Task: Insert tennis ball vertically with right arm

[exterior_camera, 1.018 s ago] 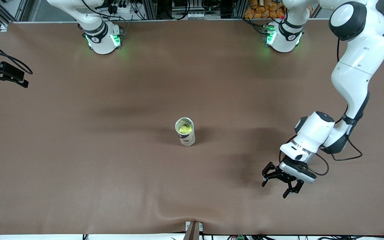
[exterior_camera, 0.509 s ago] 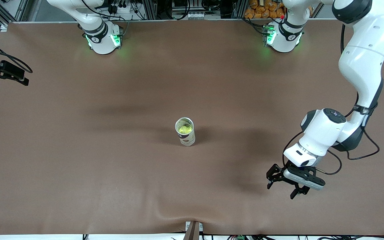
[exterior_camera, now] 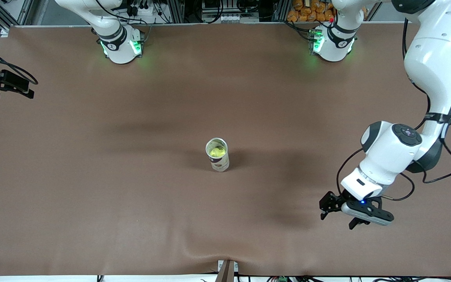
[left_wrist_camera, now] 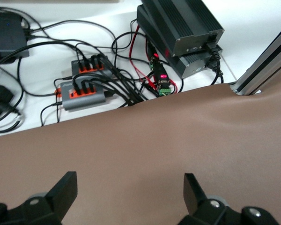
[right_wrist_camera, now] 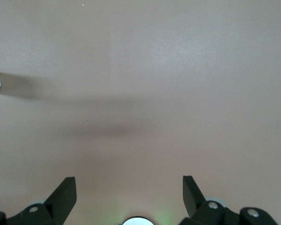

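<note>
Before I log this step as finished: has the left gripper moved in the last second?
Yes. The left gripper, open and empty, has drifted away from the can toward the left arm's end of the table.

The table [exterior_camera: 131, 176] is covered in plain brown. The can [exterior_camera: 218, 155] is cream with a dark band low down and a silver rim, and the ball [exterior_camera: 216, 151] inside is yellow-green. Both arms are white with black joints and black grippers; their bases glow green.
</note>
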Available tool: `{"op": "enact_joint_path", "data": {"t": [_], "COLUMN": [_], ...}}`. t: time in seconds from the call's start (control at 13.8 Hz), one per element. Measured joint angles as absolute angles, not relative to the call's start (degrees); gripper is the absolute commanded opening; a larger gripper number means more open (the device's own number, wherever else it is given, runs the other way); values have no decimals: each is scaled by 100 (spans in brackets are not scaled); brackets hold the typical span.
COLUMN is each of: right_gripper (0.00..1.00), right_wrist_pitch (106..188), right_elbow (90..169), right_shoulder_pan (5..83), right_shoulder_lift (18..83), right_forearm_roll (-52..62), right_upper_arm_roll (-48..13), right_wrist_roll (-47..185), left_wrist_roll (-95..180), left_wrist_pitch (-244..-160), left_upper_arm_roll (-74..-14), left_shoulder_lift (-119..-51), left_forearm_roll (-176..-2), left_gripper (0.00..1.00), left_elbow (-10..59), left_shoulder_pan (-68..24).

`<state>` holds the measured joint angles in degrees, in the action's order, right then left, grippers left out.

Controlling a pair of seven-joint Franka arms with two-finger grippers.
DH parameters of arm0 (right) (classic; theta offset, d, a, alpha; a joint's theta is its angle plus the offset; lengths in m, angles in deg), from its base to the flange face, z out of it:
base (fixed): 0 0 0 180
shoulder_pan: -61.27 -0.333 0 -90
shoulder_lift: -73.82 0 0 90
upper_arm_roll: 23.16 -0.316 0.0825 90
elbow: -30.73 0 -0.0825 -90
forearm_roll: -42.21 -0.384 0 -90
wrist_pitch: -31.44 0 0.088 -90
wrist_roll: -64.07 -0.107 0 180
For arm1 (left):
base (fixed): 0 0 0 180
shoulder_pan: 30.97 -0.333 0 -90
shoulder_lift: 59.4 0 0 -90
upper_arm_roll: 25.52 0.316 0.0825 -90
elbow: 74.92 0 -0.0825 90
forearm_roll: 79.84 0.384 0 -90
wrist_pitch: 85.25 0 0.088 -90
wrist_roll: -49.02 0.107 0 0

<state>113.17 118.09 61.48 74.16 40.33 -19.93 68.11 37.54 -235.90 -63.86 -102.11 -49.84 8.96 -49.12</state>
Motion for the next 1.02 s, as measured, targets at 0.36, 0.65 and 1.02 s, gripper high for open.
{"op": "enact_joint_path", "data": {"t": [0.36, 0.65, 1.02], "right_gripper": [100, 100, 100], "right_wrist_pitch": [11313, 11303, 11264], "right_elbow": [11822, 11848, 11858], "right_shoulder_pan": [6144, 6145, 6147], "right_shoulder_lift": [7415, 7410, 7407], "right_forearm_roll": [4033, 4037, 4046], "right_upper_arm_roll": [-1999, -1998, -1994], "right_wrist_roll": [6811, 6811, 6811], "left_wrist_roll": [3745, 3742, 3742], "left_wrist_pitch": [-21900, -20849, -19689], "left_upper_arm_roll": [-6397, -6391, -6380], "left_shoulder_lift": [-9327, -8790, -8246], "left_forearm_roll": [-5763, -6350, -6399], "left_gripper": [100, 100, 100], "left_elbow": [825, 812, 800], "left_shoulder_pan": [-4933, -5088, -5267]}}
